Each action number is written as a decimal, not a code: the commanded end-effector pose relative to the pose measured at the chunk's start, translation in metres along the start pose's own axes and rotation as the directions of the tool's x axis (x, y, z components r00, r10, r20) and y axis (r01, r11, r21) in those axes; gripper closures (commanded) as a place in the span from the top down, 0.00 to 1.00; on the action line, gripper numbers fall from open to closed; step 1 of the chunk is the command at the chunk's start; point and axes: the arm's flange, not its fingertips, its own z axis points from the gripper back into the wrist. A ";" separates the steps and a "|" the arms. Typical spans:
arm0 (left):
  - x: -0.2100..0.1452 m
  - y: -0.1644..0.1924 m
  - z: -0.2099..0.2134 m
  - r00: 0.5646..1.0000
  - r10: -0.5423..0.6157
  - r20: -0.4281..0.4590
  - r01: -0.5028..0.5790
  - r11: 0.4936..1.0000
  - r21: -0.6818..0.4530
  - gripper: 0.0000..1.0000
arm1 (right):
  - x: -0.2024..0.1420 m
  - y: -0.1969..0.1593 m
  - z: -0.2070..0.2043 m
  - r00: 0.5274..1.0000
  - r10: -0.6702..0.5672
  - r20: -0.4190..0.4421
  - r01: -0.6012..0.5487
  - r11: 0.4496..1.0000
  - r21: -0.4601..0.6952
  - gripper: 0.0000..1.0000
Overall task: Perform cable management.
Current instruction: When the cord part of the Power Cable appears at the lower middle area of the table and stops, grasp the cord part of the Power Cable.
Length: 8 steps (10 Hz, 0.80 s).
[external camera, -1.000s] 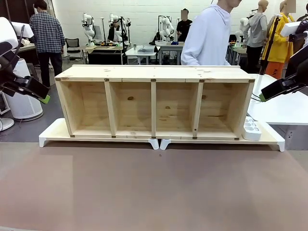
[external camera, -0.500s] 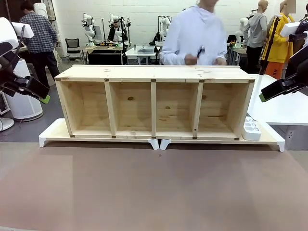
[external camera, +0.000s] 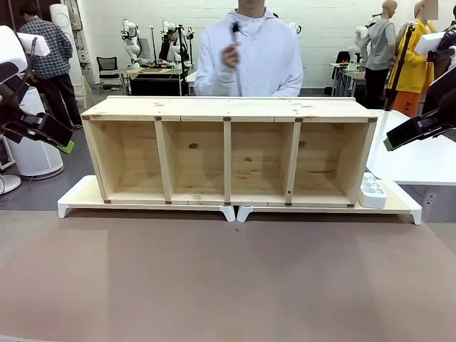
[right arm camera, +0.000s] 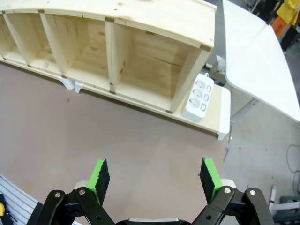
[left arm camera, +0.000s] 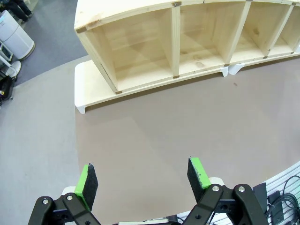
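My left gripper [left arm camera: 140,174] and right gripper [right arm camera: 153,176] both stand with pads apart and hold nothing, high over the table [external camera: 228,285], one at each end of the shelf [external camera: 228,107]. The cable [external camera: 235,28] shows as a small black plug raised in the person's hand [external camera: 231,54] behind the shelf; its cord I cannot make out. Likely step: receive the cable. Keep the jaws wide, wait until the plug is within reach, then close squarely across the cord, clear of the power strip [right arm camera: 199,96].

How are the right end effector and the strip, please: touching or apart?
Apart: the right wrist view shows bare table between the end effector and the strip.
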 end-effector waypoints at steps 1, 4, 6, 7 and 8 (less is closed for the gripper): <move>0.002 -0.001 -0.001 1.000 -0.002 0.010 0.002 1.000 0.000 1.00 | 0.000 -0.001 0.000 1.000 -0.002 0.004 0.002 1.000 -0.005 1.00; 0.002 -0.001 -0.001 1.000 -0.002 0.010 0.002 1.000 0.000 1.00 | 0.000 -0.001 0.000 1.000 -0.002 0.004 0.002 1.000 -0.005 1.00; 0.002 -0.001 -0.001 1.000 -0.002 0.010 0.002 1.000 0.000 1.00 | 0.000 -0.001 0.000 1.000 -0.002 0.004 0.002 1.000 -0.005 1.00; 0.002 -0.001 -0.001 1.000 -0.002 0.010 0.002 1.000 0.000 1.00 | 0.000 -0.001 0.000 1.000 -0.002 0.004 0.002 1.000 -0.005 1.00; 0.002 -0.001 -0.001 1.000 -0.002 0.010 0.002 1.000 0.000 1.00 | 0.000 -0.001 0.000 1.000 -0.002 0.004 0.002 1.000 -0.005 1.00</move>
